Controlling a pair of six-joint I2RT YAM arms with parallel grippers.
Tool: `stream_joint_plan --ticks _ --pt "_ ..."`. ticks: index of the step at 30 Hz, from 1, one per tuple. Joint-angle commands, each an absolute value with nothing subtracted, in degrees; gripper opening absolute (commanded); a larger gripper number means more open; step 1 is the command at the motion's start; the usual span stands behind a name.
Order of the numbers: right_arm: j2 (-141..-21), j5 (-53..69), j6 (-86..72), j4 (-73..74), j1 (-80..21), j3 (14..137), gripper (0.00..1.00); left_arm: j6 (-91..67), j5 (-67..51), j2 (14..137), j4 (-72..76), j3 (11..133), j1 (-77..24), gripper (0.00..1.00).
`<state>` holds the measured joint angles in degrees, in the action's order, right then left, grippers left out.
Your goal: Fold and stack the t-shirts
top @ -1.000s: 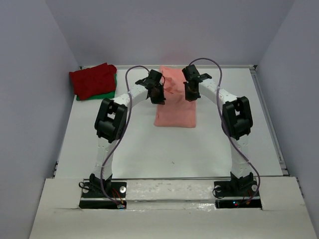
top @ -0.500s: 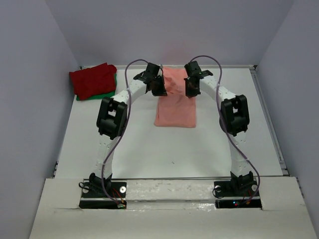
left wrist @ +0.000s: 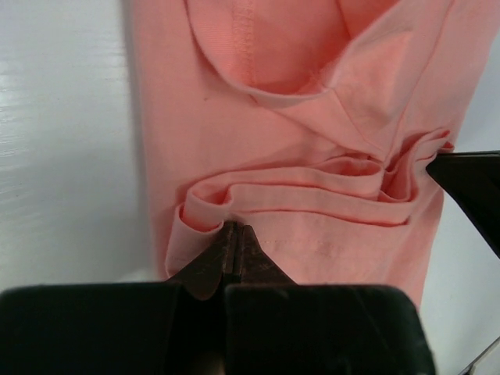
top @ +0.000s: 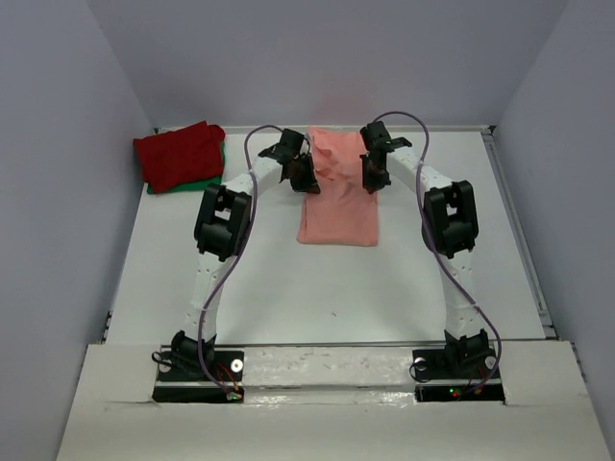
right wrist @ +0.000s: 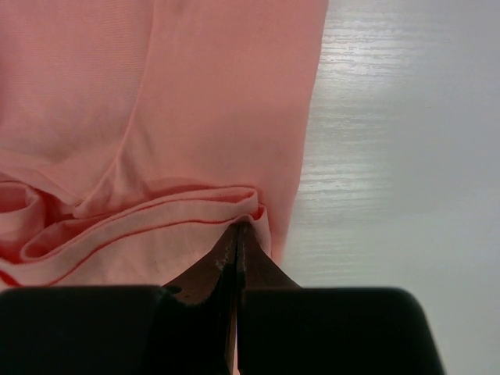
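Top view: the left tool (top: 306, 179) and right tool (top: 371, 176) have crept toward the tabletop's (top: 288, 288) far edge, taking the salmon-pink t-shirt's (top: 337, 216) pinched fold along, so I'd say it's mid-fold. Three shirts total: one pink at far-middle, one dark red t-shirt (top: 178, 156) on one green t-shirt (top: 207, 181) in the far-left corner.

Left wrist: the left tool is clenched on bunched pink cloth.

Right wrist: the right tool is too.

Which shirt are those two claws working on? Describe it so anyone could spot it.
On the white table, look at the middle of the far side. The salmon-pink t-shirt lies there, pinched by the left gripper and the right gripper. The dark red t-shirt and the green t-shirt sit stacked far left.
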<state>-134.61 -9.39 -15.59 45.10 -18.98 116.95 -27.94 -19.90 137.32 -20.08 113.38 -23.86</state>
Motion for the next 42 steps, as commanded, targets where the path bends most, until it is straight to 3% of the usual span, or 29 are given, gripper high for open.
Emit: stream_joint_plan --ticks 1,21,31,42 --pt "-136.0 -10.8 -15.4 46.7 -18.7 117.6 0.0 -29.1 -21.2 138.9 -21.2 115.5 -23.3 0.0" --pt "-129.9 -8.7 -20.9 40.9 -18.7 97.8 0.0 -33.8 -5.6 126.1 -21.8 94.3 -20.9 0.0" --pt "-127.4 -8.9 -20.5 38.8 -18.7 91.4 0.0 -33.6 -5.9 125.2 -20.1 90.7 -21.2 0.0" --pt "-123.4 -8.3 -22.1 36.4 -18.7 83.9 0.0 -37.4 -3.4 117.7 -15.5 76.6 -21.8 0.0"
